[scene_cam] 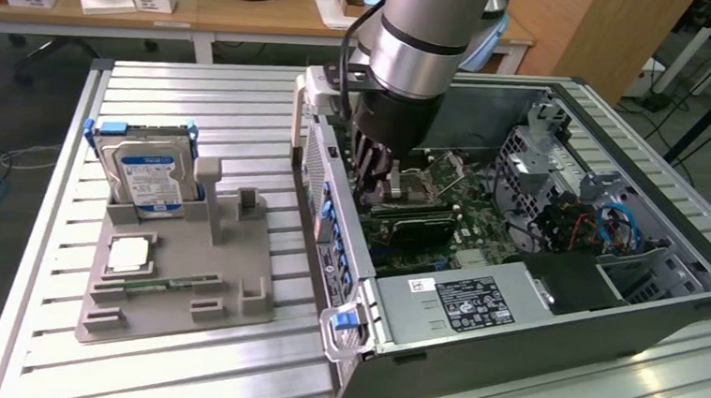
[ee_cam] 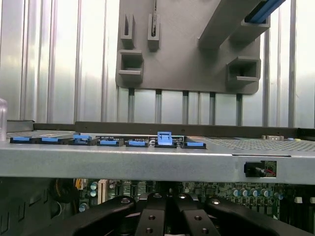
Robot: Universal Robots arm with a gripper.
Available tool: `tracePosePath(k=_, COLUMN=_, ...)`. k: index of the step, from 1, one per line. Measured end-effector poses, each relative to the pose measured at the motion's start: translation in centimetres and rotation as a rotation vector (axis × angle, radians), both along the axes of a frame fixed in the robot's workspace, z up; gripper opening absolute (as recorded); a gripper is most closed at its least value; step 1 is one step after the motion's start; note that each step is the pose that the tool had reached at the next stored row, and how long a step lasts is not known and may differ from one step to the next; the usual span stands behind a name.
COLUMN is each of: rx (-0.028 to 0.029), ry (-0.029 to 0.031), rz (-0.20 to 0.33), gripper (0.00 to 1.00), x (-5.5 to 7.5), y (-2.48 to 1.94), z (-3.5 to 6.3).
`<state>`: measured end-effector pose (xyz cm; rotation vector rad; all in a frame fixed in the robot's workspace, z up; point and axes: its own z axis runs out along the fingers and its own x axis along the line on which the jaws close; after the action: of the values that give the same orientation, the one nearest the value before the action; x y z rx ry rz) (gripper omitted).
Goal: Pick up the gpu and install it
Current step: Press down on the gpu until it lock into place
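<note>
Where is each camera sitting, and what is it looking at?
Exterior view: off the arm, up high, looking down at the open computer case and gray holder tray; the arm and its shut gripper reach into the case.
Wrist view: on the wrist inside the case, looking over its wall; the gripper shows.
Both share the case, tray and gripper.

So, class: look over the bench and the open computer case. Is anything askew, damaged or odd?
Nothing stands out. The hard drive stands upright in its grey holder, and the pincer is down inside the computer case, over the motherboard.
</note>
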<state>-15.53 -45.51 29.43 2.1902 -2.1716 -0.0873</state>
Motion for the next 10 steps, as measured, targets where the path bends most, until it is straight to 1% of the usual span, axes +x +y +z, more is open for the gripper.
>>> tracePosePath(k=9, rx=-0.0001, ry=0.0038, rz=0.000, gripper=0.11, x=0.00, y=-0.05, z=0.00)
tracePosePath(k=10, rx=0.0009, ry=0.0040, rz=0.000, gripper=0.11, x=0.00, y=-0.06, z=0.01)
